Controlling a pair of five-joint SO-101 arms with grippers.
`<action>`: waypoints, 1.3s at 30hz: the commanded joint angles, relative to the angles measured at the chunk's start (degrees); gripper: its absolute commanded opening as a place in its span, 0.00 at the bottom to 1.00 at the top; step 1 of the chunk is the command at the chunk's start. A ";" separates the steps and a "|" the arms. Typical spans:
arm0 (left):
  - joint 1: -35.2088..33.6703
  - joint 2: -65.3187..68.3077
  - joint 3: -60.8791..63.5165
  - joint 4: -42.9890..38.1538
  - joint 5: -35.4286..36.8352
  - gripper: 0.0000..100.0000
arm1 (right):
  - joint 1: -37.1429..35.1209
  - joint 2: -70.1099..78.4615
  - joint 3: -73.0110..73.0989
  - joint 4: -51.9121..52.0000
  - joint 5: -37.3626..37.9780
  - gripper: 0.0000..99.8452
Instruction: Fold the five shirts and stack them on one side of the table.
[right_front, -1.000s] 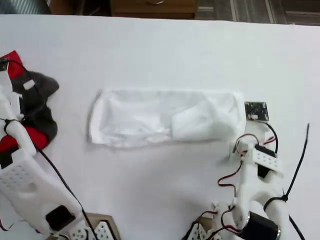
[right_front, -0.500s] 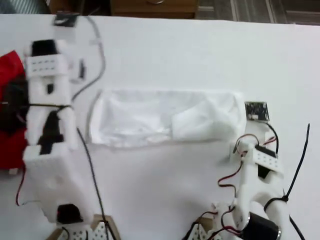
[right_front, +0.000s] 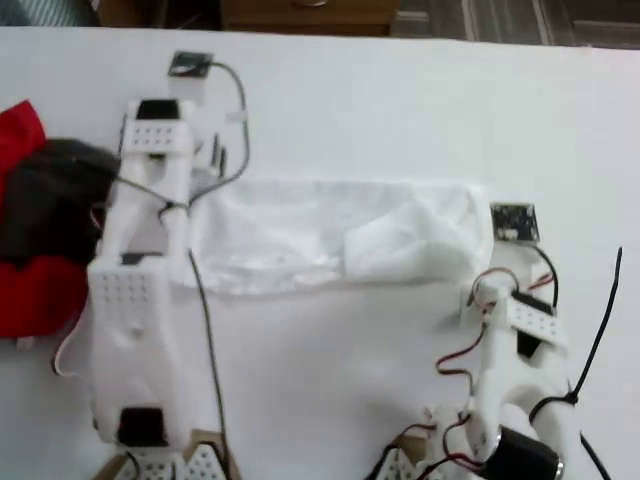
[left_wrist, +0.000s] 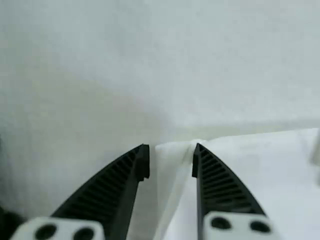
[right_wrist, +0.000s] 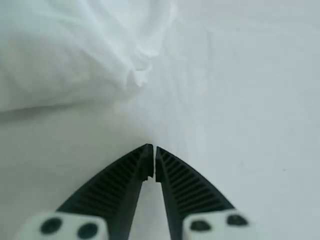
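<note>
white shirt (right_front: 330, 235), left end effector (left_wrist: 170, 161) astride corner

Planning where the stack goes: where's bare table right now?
Free: the far strip of white table beyond the folded white shirt, and the near middle strip in front of it. Crowded: the left edge, with the red and dark grey shirts and the left gripper at the white shirt's end.

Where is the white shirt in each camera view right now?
High view: the white shirt lies as a long folded strip mid-table, its left end under the left arm.
Left wrist view: its corner sits between the fingers of the open left gripper.
Right wrist view: its rumpled end lies ahead of the shut right gripper, not touching it.
Shared landmark: the bare white table bordering the shirt.
</note>
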 joint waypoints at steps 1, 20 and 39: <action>0.18 1.58 -5.23 -0.97 0.53 0.16 | 0.04 -1.89 -0.26 -1.01 -0.26 0.02; -0.79 8.35 -22.99 6.33 7.12 0.03 | 0.04 -1.89 -0.26 -1.01 -0.26 0.02; -7.38 8.09 -20.18 11.69 8.09 0.21 | 0.04 -1.89 -0.26 -1.01 -0.18 0.02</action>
